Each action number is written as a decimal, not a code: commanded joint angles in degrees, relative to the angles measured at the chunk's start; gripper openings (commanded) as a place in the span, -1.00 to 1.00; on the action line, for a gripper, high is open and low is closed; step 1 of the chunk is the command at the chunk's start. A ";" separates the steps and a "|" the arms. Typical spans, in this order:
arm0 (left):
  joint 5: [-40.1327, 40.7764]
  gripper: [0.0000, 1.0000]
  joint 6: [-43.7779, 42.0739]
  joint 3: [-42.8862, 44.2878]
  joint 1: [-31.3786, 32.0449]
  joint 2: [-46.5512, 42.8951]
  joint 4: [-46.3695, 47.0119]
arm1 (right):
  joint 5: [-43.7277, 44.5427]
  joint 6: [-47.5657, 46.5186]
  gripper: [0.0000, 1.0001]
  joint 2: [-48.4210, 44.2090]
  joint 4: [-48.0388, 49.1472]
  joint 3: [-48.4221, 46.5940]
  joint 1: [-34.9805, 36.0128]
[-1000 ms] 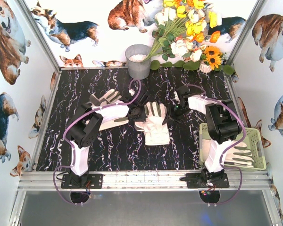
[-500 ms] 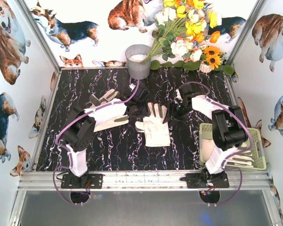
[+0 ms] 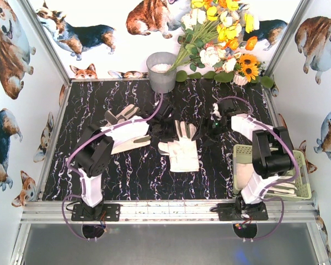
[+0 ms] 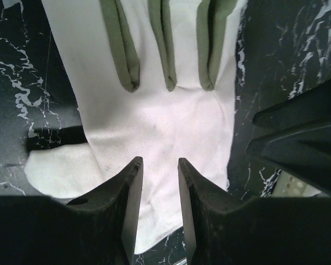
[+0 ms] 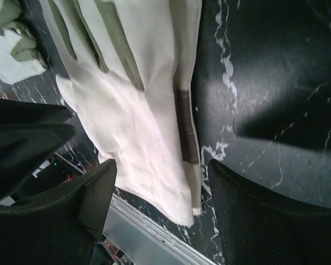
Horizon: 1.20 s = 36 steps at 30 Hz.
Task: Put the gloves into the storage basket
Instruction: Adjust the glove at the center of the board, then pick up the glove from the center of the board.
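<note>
A cream-white glove (image 3: pixel 182 148) with grey-olive fingers lies flat in the middle of the black marble table. It fills the left wrist view (image 4: pixel 165 110) and shows in the right wrist view (image 5: pixel 138 121). My left gripper (image 3: pixel 165 126) (image 4: pixel 158 163) hovers at its left edge, jaws slightly apart, holding nothing. My right gripper (image 3: pixel 214 124) (image 5: pixel 160 168) hovers at its right edge, jaws wide open and empty. A second glove (image 3: pixel 121 116) lies to the left, partly under my left arm. The yellow-green storage basket (image 3: pixel 306 165) stands at the near right with gloves (image 3: pixel 280 182) inside.
A grey metal bucket (image 3: pixel 161 72) stands at the back centre, and a bunch of artificial flowers (image 3: pixel 220 38) at the back right. Corgi-printed walls enclose the table on three sides. A metal rail (image 3: pixel 165 210) runs along the near edge.
My right gripper has drawn a little to the right and its elbow has swung out over the basket. My left gripper has shifted slightly farther back. The gloves have not moved.
</note>
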<state>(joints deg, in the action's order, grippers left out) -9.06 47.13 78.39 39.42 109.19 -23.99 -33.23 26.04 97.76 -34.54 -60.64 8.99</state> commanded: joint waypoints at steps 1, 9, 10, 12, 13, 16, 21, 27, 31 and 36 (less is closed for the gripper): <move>-2.37 -0.50 -0.46 -1.99 -0.20 3.80 2.83 | -4.02 0.43 0.38 2.69 7.27 -1.44 -0.99; -2.11 -0.69 -3.16 -5.85 -1.32 6.77 2.97 | -6.31 -0.89 0.38 8.25 10.87 -2.60 -1.00; -2.26 -0.71 -3.52 -6.28 -1.44 6.78 2.65 | -6.66 -1.02 0.38 8.73 11.01 -2.34 -1.00; -2.48 -0.70 -4.01 -7.32 -1.45 6.30 2.69 | -7.62 -0.99 0.38 9.28 11.55 -1.69 -1.00; -2.68 -0.70 -4.06 -7.89 -1.45 5.91 2.98 | -8.35 -0.88 0.38 9.51 11.87 -1.21 -1.00; -2.46 -0.70 -4.06 -9.04 -1.45 5.10 3.08 | -10.37 -0.31 0.36 9.84 12.95 0.37 -0.91; -2.59 -0.70 -3.75 -9.56 -1.45 4.74 3.46 | -12.27 1.22 0.34 9.84 15.40 3.28 -0.42; -2.72 -0.70 -3.80 -9.57 -1.45 4.63 3.68 | -12.39 1.29 0.33 11.02 16.23 3.81 1.94; -2.65 -0.71 -3.72 -9.87 -1.45 4.34 3.90 | -12.29 0.98 0.31 12.03 16.20 3.13 3.80; -2.33 -0.71 -3.24 -10.93 -1.36 3.50 4.54 | -11.94 0.50 -0.06 12.50 15.74 2.53 4.98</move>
<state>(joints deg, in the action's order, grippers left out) -13.87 45.10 70.13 38.17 112.14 -15.64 -47.90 28.23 108.14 -19.09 -57.76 12.69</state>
